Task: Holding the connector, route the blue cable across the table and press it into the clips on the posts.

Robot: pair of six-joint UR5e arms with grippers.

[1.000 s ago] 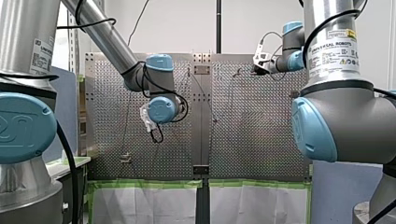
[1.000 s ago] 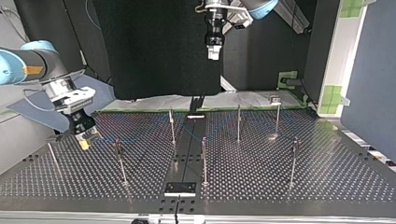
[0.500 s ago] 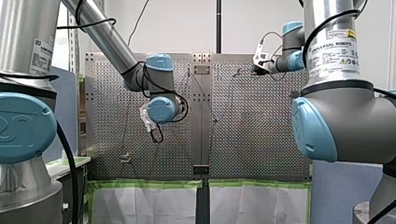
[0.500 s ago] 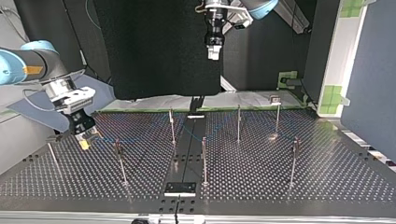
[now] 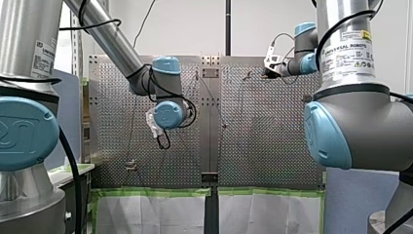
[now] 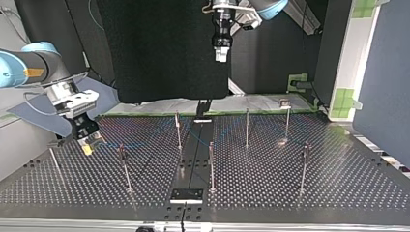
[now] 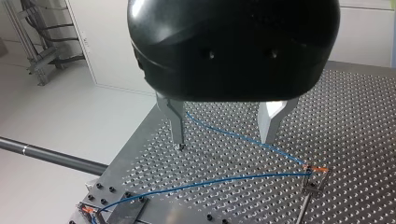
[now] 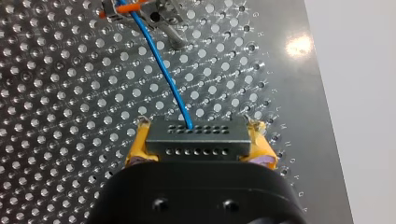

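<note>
Item: my right gripper (image 8: 196, 148) clamped the connector (image 8: 196, 135); blue cable (image 8: 161, 70) mid-routing (my left gripper (image 7: 223, 130) gaped, empty). Next, I judged: press into the nearby clip (image 6: 54, 143).

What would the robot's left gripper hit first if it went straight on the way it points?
Likely the blue cable crossing below my open left gripper, otherwise the perforated table; depth is hard to judge.

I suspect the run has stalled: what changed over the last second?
Nothing visibly changed. My right gripper stays shut on the connector, with the blue cable leading away from it, and my left gripper stays open and empty.
</note>
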